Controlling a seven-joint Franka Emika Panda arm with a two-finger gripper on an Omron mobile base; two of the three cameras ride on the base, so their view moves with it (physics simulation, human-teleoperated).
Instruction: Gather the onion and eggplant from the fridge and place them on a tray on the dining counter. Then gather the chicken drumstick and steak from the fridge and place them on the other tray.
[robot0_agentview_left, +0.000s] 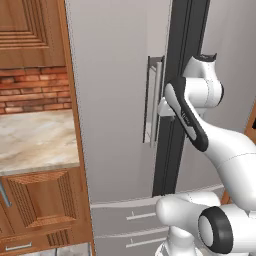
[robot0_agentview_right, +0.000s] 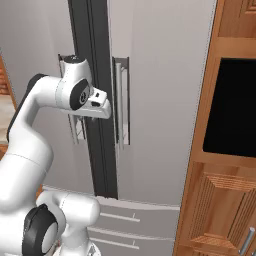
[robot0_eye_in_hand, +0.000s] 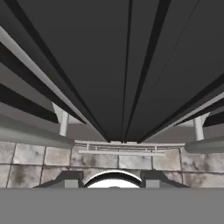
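Observation:
The fridge (robot0_agentview_left: 115, 100) (robot0_agentview_right: 165, 100) stands right in front of me with both doors shut along the black centre seam (robot0_eye_in_hand: 127, 65). My gripper (robot0_agentview_right: 97, 111) (robot0_agentview_left: 165, 107) hovers at the seam at handle height, between the left door handle (robot0_agentview_left: 155, 100) (robot0_agentview_right: 77, 127) and the right door handle (robot0_agentview_right: 121, 100). It points down along the fridge front. In the hand view the gripper (robot0_eye_in_hand: 112, 179) has its fingertips (robot0_eye_in_hand: 70, 177) apart, with nothing between them. The onion, eggplant, chicken drumstick and steak are hidden. Both trays and the dining counter are out of view.
Wooden cabinets and a marbled wall counter (robot0_agentview_left: 35, 140) with a brick backsplash flank the fridge on the left. A wooden cabinet with a dark opening (robot0_agentview_right: 230, 100) stands on the right. Fridge drawers (robot0_agentview_left: 130, 215) lie below the doors, above the tiled floor (robot0_eye_in_hand: 30, 162).

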